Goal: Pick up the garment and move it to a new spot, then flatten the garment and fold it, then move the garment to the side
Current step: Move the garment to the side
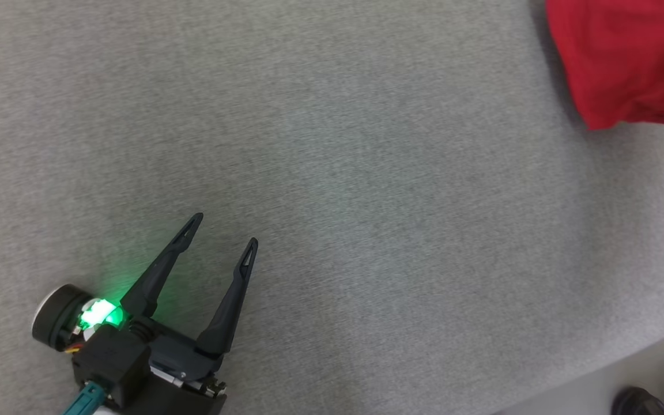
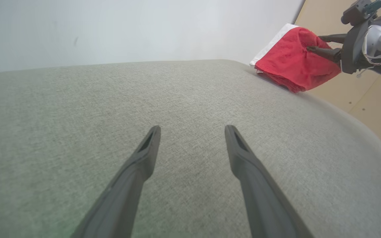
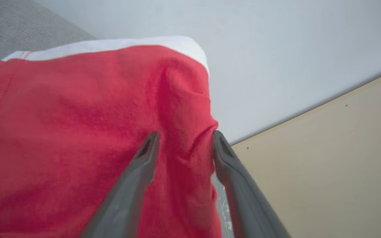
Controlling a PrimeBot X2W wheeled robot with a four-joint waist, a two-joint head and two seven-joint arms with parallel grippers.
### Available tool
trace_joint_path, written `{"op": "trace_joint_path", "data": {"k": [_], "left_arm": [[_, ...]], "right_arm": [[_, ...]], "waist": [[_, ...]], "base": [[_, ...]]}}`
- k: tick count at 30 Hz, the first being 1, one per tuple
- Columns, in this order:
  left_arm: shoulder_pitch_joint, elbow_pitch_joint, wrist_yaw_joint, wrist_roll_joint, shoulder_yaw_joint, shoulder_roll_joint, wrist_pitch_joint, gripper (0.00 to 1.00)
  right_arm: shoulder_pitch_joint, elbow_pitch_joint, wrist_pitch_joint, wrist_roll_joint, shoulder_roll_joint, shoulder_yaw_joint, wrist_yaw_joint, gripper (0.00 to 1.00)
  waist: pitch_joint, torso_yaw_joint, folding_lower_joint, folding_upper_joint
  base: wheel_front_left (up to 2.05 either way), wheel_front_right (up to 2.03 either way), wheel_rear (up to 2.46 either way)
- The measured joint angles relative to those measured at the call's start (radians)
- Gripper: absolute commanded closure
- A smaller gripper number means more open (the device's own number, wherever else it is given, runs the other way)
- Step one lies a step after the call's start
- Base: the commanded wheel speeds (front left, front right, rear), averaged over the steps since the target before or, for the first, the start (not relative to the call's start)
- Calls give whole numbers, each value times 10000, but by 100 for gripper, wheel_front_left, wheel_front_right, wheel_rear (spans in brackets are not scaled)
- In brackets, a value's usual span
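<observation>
The red garment (image 1: 620, 57) lies bunched and folded at the far right edge of the grey fabric table (image 1: 332, 173), with a white band (image 3: 111, 44) along its far side. My right gripper (image 3: 185, 134) is open, its two fingers straddling a raised fold of the garment (image 3: 78, 132). The left wrist view shows that gripper (image 2: 313, 43) reaching into the red garment (image 2: 293, 62) from the right. My left gripper (image 1: 225, 230) is open and holds nothing, low over bare table at the lower left, far from the garment. Its fingers (image 2: 144, 155) are spread over the grey cloth.
The table's rounded edge (image 1: 626, 351) curves past at the lower right, and a person's dark shoes (image 1: 637, 400) stand on the floor just beyond it. A beige wooden panel and a white wall (image 2: 144, 29) stand past the table.
</observation>
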Motion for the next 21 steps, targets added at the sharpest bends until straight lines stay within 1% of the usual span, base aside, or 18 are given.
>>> {"op": "trace_joint_path", "data": {"k": [6,10,13,16,21], "left_arm": [[-2,198,19,-96,-94,-98,-209,0],[-12,499,61,-219,-205,-268,-458,0],[-1,949,84,-359,-339,-525,-796,0],[109,1340,109,-481,-345,-754,-1024,0],[539,2138,322,-652,-105,-1120,-1331,0]], "right_arm": [[-10,-29,-453,-451,67,-364,0,0],[-6,-84,-750,-562,104,-205,0,0],[159,-107,-999,-349,196,234,0,0],[661,-105,-1126,328,357,832,0,0],[1907,-489,-1193,2188,577,1739,0,0]], "waist": [[-73,342,0,0],[-292,509,0,0],[-659,703,0,0],[-1042,882,-1,0],[-1857,1258,-1,0]], "base": [[0,0,0],[0,0,0],[0,0,0],[0,0,0],[0,0,0]]}}
